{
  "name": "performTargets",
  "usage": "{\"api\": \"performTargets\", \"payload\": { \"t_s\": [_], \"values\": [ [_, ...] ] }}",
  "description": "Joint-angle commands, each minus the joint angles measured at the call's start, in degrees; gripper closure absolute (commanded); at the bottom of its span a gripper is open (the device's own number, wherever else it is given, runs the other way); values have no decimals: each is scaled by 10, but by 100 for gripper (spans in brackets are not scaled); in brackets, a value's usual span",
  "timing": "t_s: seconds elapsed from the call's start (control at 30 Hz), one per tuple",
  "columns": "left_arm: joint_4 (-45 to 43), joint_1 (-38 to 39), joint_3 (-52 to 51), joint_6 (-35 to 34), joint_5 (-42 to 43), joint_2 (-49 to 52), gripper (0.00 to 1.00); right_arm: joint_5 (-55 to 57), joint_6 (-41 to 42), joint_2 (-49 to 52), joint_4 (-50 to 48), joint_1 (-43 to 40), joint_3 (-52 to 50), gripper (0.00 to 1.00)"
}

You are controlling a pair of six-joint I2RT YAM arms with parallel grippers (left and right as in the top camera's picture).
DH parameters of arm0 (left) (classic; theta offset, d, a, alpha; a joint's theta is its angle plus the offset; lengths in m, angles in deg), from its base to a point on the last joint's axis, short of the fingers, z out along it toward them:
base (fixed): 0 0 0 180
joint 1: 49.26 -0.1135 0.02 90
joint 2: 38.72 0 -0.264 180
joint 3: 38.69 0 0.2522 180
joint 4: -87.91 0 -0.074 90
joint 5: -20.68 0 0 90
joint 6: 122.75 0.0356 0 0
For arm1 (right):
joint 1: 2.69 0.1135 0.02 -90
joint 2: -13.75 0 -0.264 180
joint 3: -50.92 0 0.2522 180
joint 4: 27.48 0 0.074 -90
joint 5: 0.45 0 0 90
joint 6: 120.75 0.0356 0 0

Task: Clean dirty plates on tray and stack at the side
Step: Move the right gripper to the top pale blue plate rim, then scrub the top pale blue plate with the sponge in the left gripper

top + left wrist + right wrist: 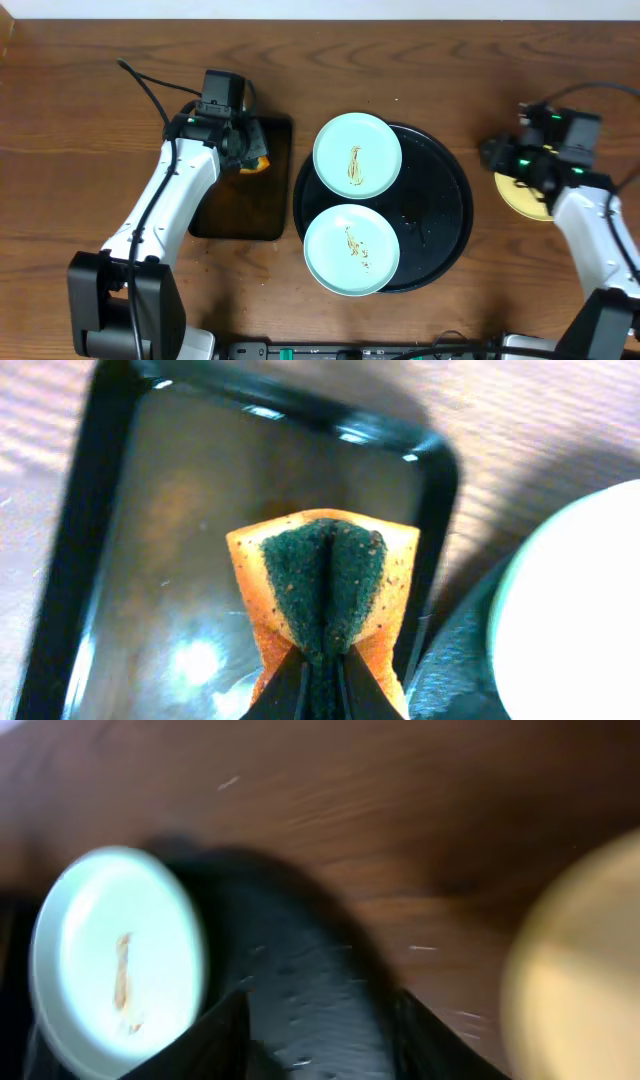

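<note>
Pinches orange-and-green sponge [325, 585] in left gripper [322, 662] over dark rectangular tray [80, 530], 9 o'clock; holds right gripper [320, 1012] wide by yellow plate [518, 200], 3 o'clock. Next, likely: scrub smeared mint plates [357, 155] on round black tray [440, 215].

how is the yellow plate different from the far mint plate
The far mint plate is pale mint-blue; the yellow plate is pale yellow. The far mint plate sits on the round black tray; the yellow plate lies on the tabletop right of it. The far mint plate shows a brown smear at centre; the yellow plate is partly hidden under the right arm, so no smear can be judged. Both are round.
</note>
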Motion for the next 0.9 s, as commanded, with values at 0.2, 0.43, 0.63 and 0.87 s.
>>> {"api": "performTargets", "payload": {
  "t_s": [0.2,0.43,0.63,0.87],
  "values": [
    [-83,74,3,50,50,-9,92,98,-4,50,-41,187,9,48],
    [-139,128,3,50,49,6,92,106,59,136,-91,218,9,51],
    [-172,161,3,50,49,28,92,62,92,199,-142,218,9,65],
    [-179,190,3,49,49,71,92,55,100,214,-139,219,9,80]
  ]
}}
